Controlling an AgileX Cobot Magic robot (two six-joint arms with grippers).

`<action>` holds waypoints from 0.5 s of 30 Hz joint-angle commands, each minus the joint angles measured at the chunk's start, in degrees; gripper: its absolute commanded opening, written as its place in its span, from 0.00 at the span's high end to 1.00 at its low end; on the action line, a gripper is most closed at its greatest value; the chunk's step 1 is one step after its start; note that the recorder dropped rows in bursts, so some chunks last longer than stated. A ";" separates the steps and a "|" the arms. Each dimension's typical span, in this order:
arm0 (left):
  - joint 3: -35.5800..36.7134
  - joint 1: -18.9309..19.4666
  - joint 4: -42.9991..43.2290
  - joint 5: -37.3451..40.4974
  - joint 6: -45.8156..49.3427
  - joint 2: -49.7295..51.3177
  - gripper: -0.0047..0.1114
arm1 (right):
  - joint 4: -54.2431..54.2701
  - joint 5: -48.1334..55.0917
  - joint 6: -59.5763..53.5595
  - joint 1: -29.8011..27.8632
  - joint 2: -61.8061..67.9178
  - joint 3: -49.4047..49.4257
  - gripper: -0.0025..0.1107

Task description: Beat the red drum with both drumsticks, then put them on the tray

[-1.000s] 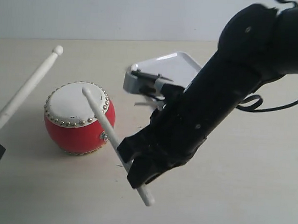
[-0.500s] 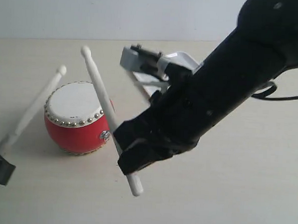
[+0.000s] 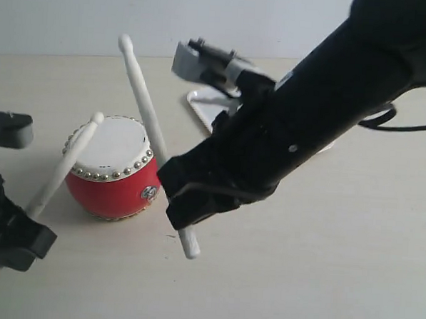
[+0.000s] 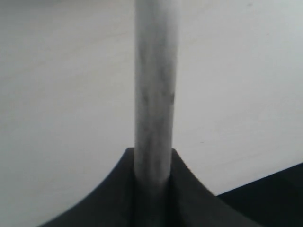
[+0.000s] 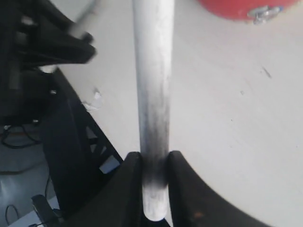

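Fingers of the right gripper are pinched tight around the lower end of one drumstick. Its rounded tip points up, held high, well above the red drum. On the left gripper, the fingers likewise clamp the other drumstick. That stick's tip lies at the drum's white skin, near the studded rim; whether it touches cannot be told.

The drum stands toward the middle of the tabletop. A white tray sits nearer the far edge, mostly hidden behind the right arm.

Drumming appears to be under way. Laying both sticks on the tray is not yet done.

No writing is readable, and the drum's silver emblem is too small to make out.
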 commanded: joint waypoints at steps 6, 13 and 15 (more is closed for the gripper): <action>-4.90 0.05 -0.57 6.71 -0.20 -14.26 0.96 | 4.34 1.73 -4.74 0.21 19.56 -0.34 0.98; -3.41 0.05 0.30 5.65 -0.20 -16.70 0.96 | 6.16 4.35 -5.71 0.21 13.18 -0.34 0.98; -1.00 0.05 0.57 3.66 -0.20 -15.11 0.96 | 6.14 3.95 -5.19 0.21 8.26 -0.34 0.98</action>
